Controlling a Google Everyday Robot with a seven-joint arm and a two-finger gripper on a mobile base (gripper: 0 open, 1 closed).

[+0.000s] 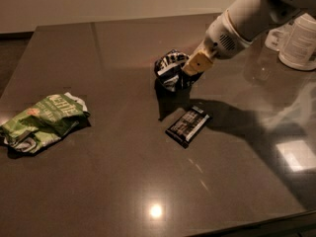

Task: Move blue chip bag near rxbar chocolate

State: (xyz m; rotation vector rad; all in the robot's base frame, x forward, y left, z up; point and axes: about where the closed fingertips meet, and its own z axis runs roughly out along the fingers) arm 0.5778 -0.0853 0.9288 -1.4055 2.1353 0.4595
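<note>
Gripper (188,75) holding blue chip bag (169,67), just behind rxbar chocolate (187,126).

My claw (190,70) hangs over the far middle of a big table (89,181). The table is dark brown and very shiny, like a mirror. A small round spot of light (156,211) shines on it near the front edge. A pale square patch of light (296,155) glows on its right side. Behind the table is a plain pale wall (98,4). On the left, past the table's edge, the floor (10,53) is dark. Two white tubs (300,41) stand at the far right corner.
</note>
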